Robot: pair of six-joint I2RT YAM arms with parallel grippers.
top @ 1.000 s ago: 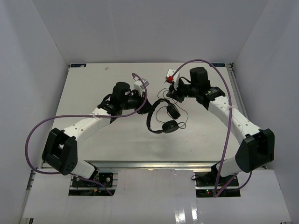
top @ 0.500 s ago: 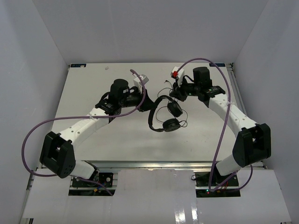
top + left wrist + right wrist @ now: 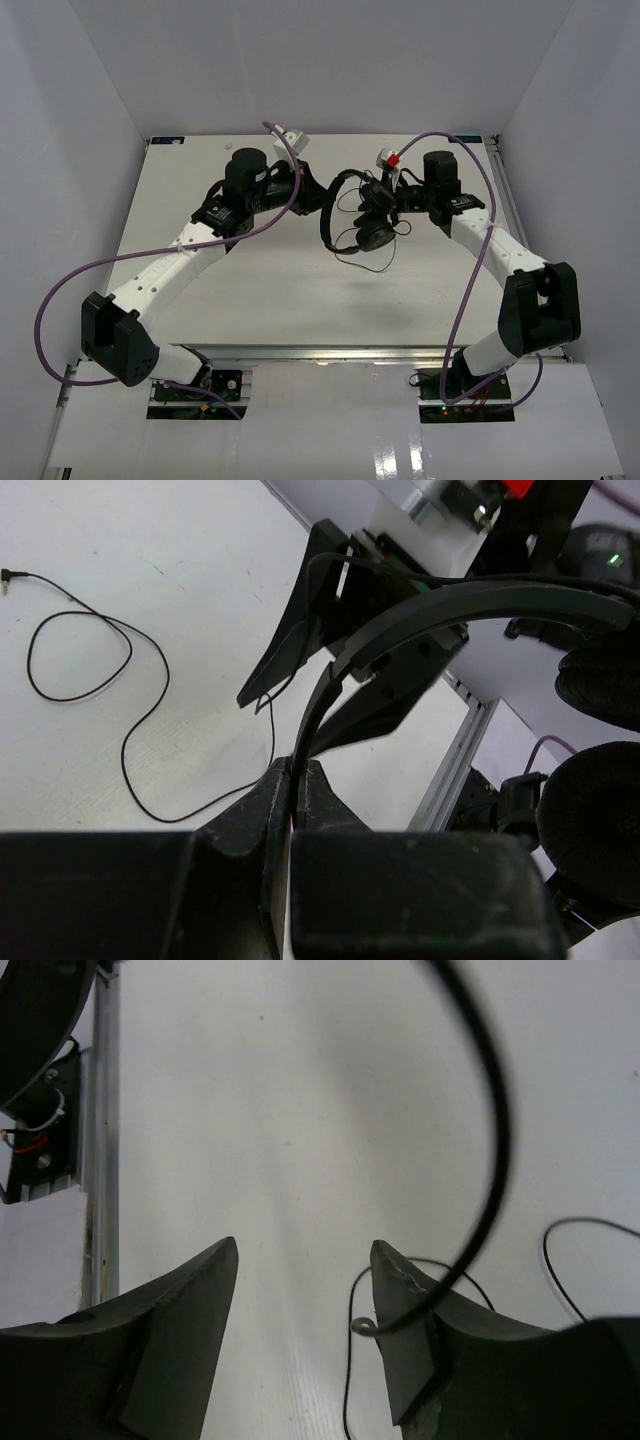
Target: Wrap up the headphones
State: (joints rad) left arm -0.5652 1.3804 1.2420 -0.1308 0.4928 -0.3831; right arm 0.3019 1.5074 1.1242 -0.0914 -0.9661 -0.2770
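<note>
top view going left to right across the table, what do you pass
left arm → left gripper → headphones → right arm

Your top camera sits high behind the arms and looks down on the whole table [image 3: 250, 295] from far off. Your left wrist camera looks along the left fingers [image 3: 252, 815], very close to the headphones [image 3: 480, 600]. Your right wrist camera looks down past the right fingers [image 3: 185, 1305] at the table, close up. All three show the table and the headphones.
</note>
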